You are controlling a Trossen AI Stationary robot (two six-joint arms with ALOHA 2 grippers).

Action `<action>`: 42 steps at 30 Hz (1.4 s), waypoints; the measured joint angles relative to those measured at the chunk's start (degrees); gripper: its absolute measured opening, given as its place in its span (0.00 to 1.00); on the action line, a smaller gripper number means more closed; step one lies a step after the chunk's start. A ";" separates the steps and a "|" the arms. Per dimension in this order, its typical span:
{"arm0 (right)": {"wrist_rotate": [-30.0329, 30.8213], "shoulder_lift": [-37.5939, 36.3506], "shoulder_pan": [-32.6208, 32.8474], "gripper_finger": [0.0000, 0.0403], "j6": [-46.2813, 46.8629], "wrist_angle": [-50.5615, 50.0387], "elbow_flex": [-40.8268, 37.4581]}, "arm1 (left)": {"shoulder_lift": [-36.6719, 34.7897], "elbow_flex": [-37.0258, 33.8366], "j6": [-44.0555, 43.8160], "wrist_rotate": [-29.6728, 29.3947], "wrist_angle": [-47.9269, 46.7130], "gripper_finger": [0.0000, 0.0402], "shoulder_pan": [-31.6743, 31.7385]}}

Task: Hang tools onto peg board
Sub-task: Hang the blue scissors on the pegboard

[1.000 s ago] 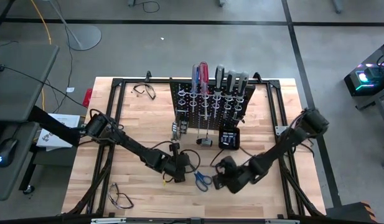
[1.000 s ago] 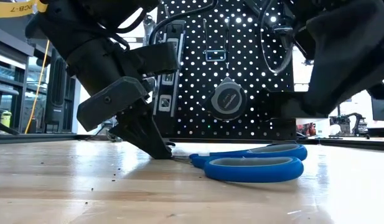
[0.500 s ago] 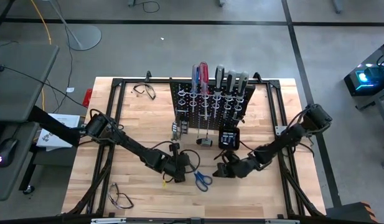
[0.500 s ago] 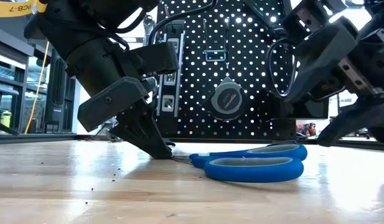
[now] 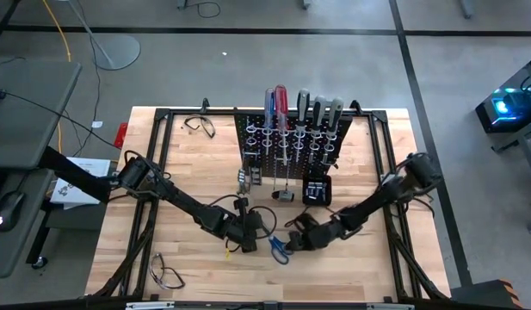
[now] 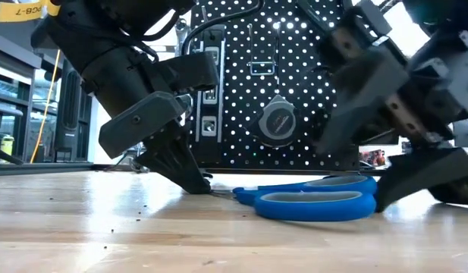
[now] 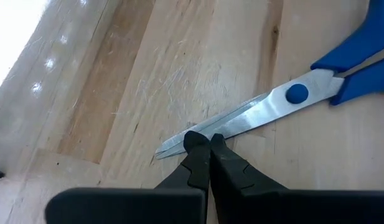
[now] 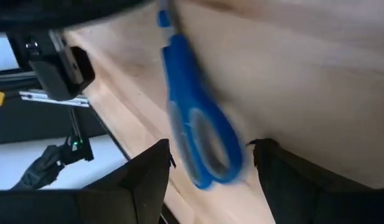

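Observation:
Blue-handled scissors lie flat on the wooden table in front of the black peg board, which carries several screwdrivers in its rings. My left gripper is shut, with its tips down on the scissors' blades. My right gripper is open at the handle end. One of its fingers stands on each side of a blue handle loop, and I see no touch. In the low view the scissors lie between my left gripper and the right one. My left gripper presses its shut fingertips down on the closed blades near their tip. It comes slanting down from the table's left side, across the blades. The scissors lie flat on the table under it.
A small black box and small tools sit at the peg board's foot. Clear safety glasses lie at the far left and the near left. A round silver-rimmed disc sits on the board's face.
My right gripper has come down and toward the table's left, turning as it went, from beside the scissors to their handle end. The left gripper and the scissors have kept still.

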 joint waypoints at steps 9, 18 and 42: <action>0.13 10.67 -1.25 0.54 -5.63 -6.98 16.33 | 0.00 -0.01 -0.13 0.43 0.17 0.00 0.30; -1.04 11.12 -0.73 0.05 -12.73 -22.43 25.48 | -2.41 -0.10 -0.58 2.54 -1.64 0.00 0.40; -20.40 -10.73 5.17 0.03 -53.26 -75.32 35.60 | -29.34 7.06 -13.33 28.41 -10.39 0.06 -4.45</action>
